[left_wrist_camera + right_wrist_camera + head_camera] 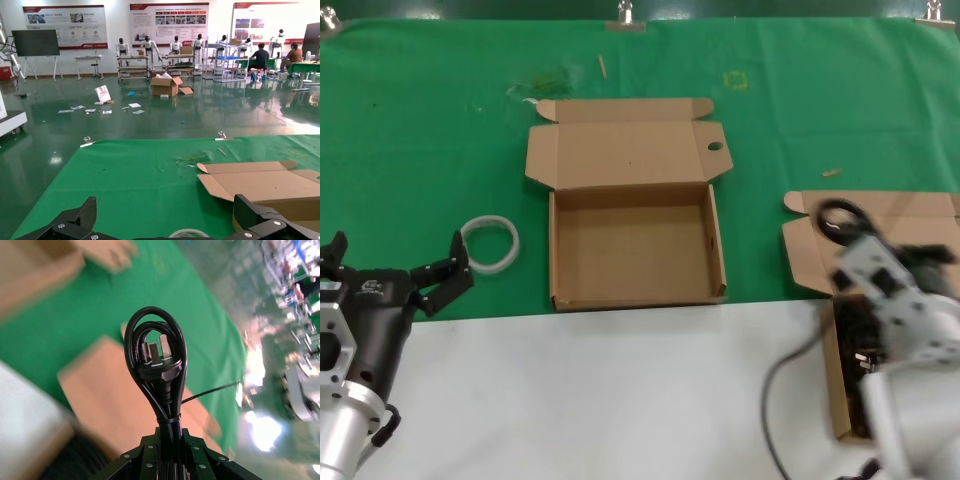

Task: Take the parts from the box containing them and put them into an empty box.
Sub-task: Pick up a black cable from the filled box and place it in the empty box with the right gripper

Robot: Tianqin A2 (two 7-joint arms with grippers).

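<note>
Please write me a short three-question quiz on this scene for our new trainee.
1. True or false: the centre box, whose lid has a round hole, already holds a cable.
2. Which hand grips the cable? A) left hand B) right hand C) neither
3. Fill in: the white tape ring lies on the green cloth between the left hand and the ____.

Key:
1. False; it is bare inside.
2. B; the right hand is shut on the bundled cable, its plug and loop standing up above the right-side box, where more cables show.
3. centre box.
</note>
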